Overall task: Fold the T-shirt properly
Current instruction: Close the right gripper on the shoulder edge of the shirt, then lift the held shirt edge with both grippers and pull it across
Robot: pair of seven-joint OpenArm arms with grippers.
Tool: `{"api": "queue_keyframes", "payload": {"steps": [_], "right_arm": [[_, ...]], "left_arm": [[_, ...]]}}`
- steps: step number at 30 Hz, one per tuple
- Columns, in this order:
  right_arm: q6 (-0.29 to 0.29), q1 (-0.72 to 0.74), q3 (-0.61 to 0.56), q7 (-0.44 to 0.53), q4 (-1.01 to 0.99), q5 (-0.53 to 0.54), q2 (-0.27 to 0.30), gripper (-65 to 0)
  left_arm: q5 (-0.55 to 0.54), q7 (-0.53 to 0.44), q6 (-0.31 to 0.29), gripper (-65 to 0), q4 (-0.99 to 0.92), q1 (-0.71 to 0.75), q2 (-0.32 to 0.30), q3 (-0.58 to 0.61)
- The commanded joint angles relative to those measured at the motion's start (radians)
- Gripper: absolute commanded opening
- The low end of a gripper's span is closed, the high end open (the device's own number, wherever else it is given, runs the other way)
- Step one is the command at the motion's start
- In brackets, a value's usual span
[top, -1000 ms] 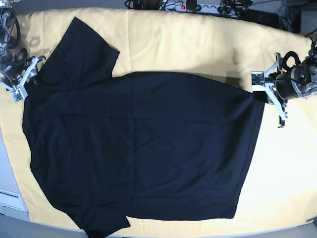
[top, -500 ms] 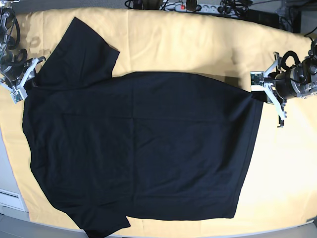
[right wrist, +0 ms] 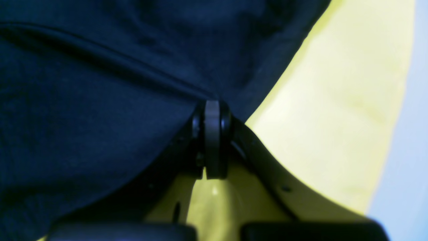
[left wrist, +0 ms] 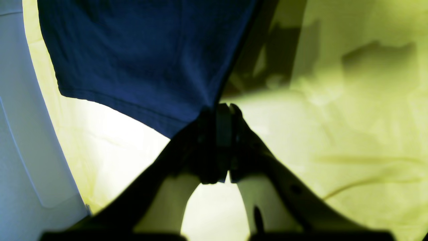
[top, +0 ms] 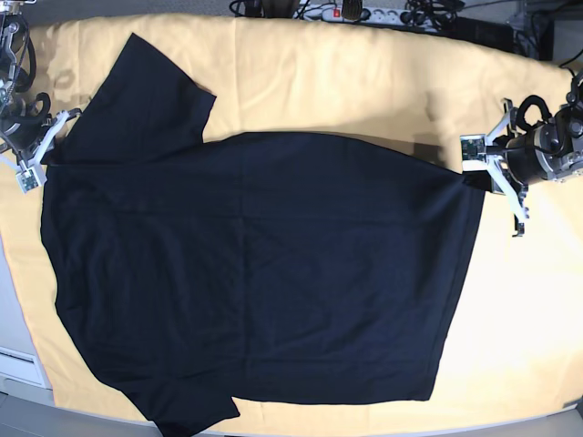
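The black T-shirt (top: 264, 264) lies spread flat on the pale yellow cloth (top: 364, 82), with one sleeve at the far left and another at the near left edge. My left gripper (top: 475, 177) is shut on the T-shirt's upper right hem corner; in the left wrist view its jaws (left wrist: 220, 112) pinch that corner of the T-shirt (left wrist: 143, 50). At the shirt's left edge beside the far sleeve, my right gripper (top: 47, 155) is also shut on fabric. The right wrist view shows the right gripper (right wrist: 212, 107) closed on a fold of the T-shirt (right wrist: 100, 83).
A power strip with cables (top: 355, 13) lies beyond the cloth's far edge. The yellow cloth (left wrist: 334, 134) extends to the right of the shirt. A pale surface (top: 14, 319) borders the table's left side, and the table's near edge runs just below the shirt.
My right gripper has closed on the shirt's left edge, and the far sleeve has shifted slightly toward it. The left gripper has kept its hold and place.
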Motion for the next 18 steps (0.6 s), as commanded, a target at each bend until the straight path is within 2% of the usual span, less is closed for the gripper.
{"api": "queue_keyframes", "payload": {"steps": [1, 5, 7, 12, 15, 18], "right_arm": [[-0.007, 0.008, 0.01, 0.003, 0.029, -0.005, 0.023, -65.0], [-0.008, 0.007, 0.011, -0.105, 0.088, 0.0, 0.023, -65.0], [-0.029, 0.002, 0.012, -0.138, 0.121, -0.001, 0.023, -65.0], [-0.052, -0.036, 0.053, -0.141, 0.209, -0.001, 0.023, -65.0], [-0.051, -0.085, 0.111, -0.14, 0.258, 0.001, 0.023, -65.0], [-0.037, -0.132, 0.169, -0.139, 0.274, 0.05, 0.022, -65.0]], "left_arm": [[0.0, -0.006, 0.012, -65.0, 0.007, -0.013, -0.025, -0.013], [0.0, -0.003, 0.012, -65.0, 0.007, -0.013, -0.025, -0.013], [0.0, 0.0, 0.012, -65.0, 0.007, -0.013, -0.025, -0.013], [0.045, 0.0, 0.015, -65.0, 0.008, -0.014, -0.028, -0.013], [0.057, 0.0, 0.044, -65.0, 0.008, -0.014, -0.028, -0.013], [0.058, 0.0, 0.065, -65.0, 0.009, -0.014, -0.028, -0.013]]}}
